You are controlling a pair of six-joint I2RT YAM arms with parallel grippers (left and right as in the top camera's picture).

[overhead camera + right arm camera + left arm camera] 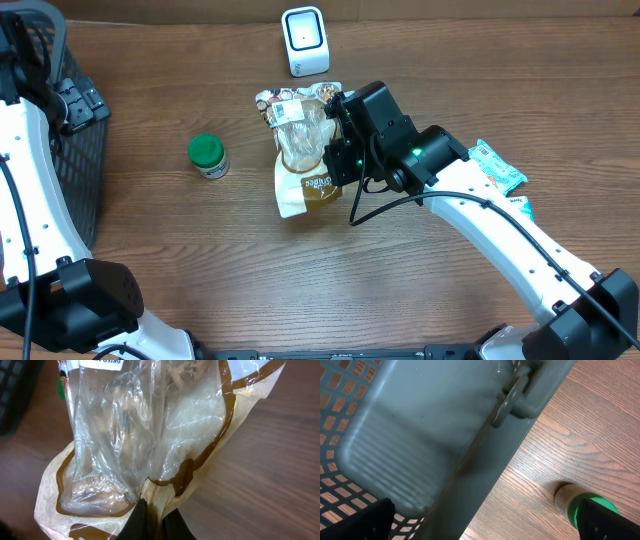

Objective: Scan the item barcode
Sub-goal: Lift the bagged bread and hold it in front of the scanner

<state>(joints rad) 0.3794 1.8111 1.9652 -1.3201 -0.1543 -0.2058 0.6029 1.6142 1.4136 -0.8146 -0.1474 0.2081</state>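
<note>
Beneath right gripper (150, 520), bag (298, 142) edge hidden.

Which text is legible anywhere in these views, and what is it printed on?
"DRIED": white label on the clear bag, rest cut off.
Brown print on the bag's lower end: too blurred to read.
Teal packets: print too small.
Scanner, green-lidded jar: nothing readable.

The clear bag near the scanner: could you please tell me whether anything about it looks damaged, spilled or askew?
The bag is crumpled, its film bunched where the right gripper has its jaws shut on a fold of the brown-edged border. I see no tear or spill; the creasing is the only oddity.
</note>
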